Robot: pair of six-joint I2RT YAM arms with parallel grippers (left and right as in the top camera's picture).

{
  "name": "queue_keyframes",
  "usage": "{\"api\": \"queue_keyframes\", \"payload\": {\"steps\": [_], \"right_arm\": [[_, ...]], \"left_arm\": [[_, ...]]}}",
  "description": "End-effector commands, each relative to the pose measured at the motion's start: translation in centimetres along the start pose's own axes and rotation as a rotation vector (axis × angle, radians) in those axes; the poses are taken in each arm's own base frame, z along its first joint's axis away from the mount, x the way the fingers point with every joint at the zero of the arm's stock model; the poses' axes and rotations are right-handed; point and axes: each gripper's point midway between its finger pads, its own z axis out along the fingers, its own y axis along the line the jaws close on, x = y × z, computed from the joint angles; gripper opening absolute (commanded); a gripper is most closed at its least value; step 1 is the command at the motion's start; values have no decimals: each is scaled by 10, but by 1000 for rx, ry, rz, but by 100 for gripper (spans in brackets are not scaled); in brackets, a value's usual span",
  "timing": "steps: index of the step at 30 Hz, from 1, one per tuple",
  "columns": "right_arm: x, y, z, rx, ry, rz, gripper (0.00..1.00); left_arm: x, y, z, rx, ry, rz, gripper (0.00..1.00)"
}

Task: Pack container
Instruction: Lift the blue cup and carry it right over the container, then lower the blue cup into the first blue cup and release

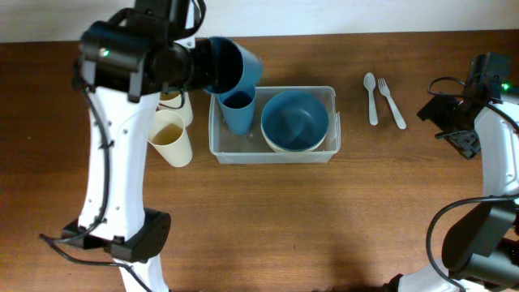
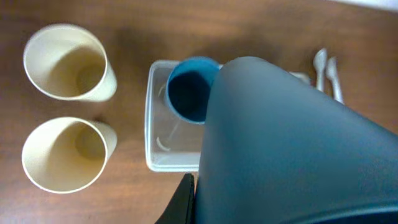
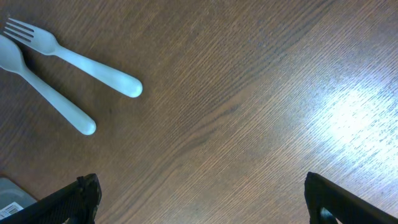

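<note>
Clear rectangular container (image 1: 273, 154), rounded corners; blue cup (image 1: 237, 109) and bowl (image 1: 294, 122) inside.

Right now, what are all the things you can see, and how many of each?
table: one, brown wood, under everything
bin: one, clear, middle of the table
standing cup: one, blue, bin's left end
lifted cup: one, blue, above the bin's far left corner
bowl: blue, cream rim showing beneath, bin's right end
cream cups: two, left of the bin
spoon: one, white, right of the bin
fork: one, white, beside the spoon
left gripper: shut on the lifted cup
right gripper: black, open, over bare table
</note>
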Motion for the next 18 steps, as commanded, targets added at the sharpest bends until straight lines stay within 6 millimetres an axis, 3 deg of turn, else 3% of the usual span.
{"api": "queue_keyframes", "payload": {"steps": [1,8,18], "right_arm": [[0,-4,2,20,-5,1,99],[0,-4,2,20,-5,1,99],[0,-4,2,20,-5,1,99]], "left_arm": [[4,4,6,-19,18,15,2],[4,18,8,-100,14,15,1],[-3,16,24,-95,5,16,2]]}}
